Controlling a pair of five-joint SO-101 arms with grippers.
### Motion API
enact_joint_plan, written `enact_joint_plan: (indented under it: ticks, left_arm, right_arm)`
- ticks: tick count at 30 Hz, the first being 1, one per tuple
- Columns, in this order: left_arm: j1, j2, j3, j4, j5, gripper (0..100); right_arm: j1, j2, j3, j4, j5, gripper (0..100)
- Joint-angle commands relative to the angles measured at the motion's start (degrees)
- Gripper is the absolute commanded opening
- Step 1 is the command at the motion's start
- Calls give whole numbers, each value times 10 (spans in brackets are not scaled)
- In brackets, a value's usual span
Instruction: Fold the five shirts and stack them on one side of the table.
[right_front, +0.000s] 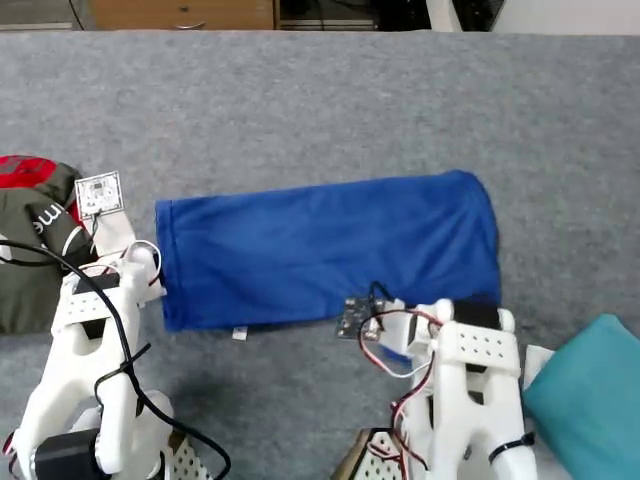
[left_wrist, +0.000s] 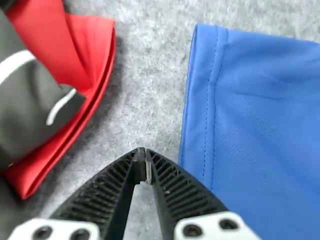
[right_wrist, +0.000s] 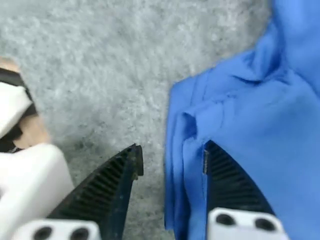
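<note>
A blue shirt (right_front: 330, 245) lies folded into a long strip across the middle of the grey table. My left gripper (left_wrist: 141, 166) is shut with nothing in it, over bare felt between the blue shirt's hemmed end (left_wrist: 250, 115) and a stack of folded shirts, red (left_wrist: 75, 60) under dark grey (left_wrist: 30, 95). My right gripper (right_wrist: 170, 160) is open at the strip's near edge; a bunched corner of blue cloth (right_wrist: 192, 135) lies between its fingers, against one black finger (right_wrist: 220, 175).
The folded stack (right_front: 35, 230) sits at the table's left edge beside the left arm (right_front: 95, 330). A teal shirt (right_front: 590, 390) lies at the near right corner next to the right arm (right_front: 475, 380). Bare felt (right_front: 330, 100) spreads behind the blue shirt.
</note>
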Motion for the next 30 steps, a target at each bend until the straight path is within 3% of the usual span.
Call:
enact_joint_plan:
  ticks: [1, 7, 14, 22, 26, 30]
  left_arm:
    - [8, 4, -5, -4, -6, 19]
    - [4, 68, -71, 66, -4, 19]
    - [3, 157, -145, 114, -3, 19]
    - [2, 165, -150, 117, -3, 19]
    - [2, 165, -150, 117, -3, 19]
    - [2, 165, -150, 117, -3, 19]
  right_arm:
    - [-11, 9, 19, -26, -2, 207]
    - [-10, 7, 26, -30, -2, 209]
    - [30, 7, -109, 76, -2, 210]
    - [73, 7, -126, 81, 49, 210]
    - [83, 9, -93, 57, 81, 210]
    - [82, 10, -6, -40, 92, 220]
